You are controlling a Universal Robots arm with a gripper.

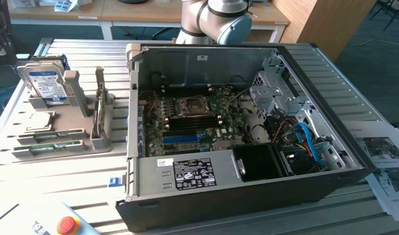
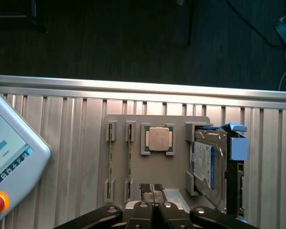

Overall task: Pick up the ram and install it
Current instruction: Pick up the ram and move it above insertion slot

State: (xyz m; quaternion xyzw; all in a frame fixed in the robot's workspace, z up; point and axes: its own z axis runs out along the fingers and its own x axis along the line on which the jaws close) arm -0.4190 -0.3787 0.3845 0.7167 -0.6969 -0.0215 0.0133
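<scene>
1. A slatted metal table (image 1: pixel 68 181) stands in a room with dark carpet and wooden desks behind it, toward 12 o'clock in the exterior view.
2. An open computer case (image 1: pixel 251 196) lies on its side in the middle of the table, its motherboard (image 1: pixel 193 117) facing up.
3. The robot arm (image 1: pixel 219 19) rises behind the case at 12 o'clock.
4. At 9 o'clock from the case sits a grey fixture (image 1: pixel 88 147).
5. The ram (image 1: pixel 48 135), a thin green stick, rests in a slot of that fixture, well apart from the case. A second stick (image 1: pixel 50 146) lies just beside it, toward 6 o'clock.
6. A processor chip (image 1: pixel 39 121) lies just beside the ram toward 12 o'clock, and a hard drive (image 1: pixel 46 84) stands on edge beyond it.
7. In the wrist view the gripper (image 2: pixel 152 187) hangs above the fixture with its two ribbed pads (image 2: pixel 145 187) pressed together and nothing between them.
8. It is near the sticks and clear of them.
9. A teach pendant (image 1: pixel 62 225) with a red stop button sits at 7 o'clock from the case.
10. Printed sheets (image 1: pixel 382 161) lie at 4 o'clock.
</scene>
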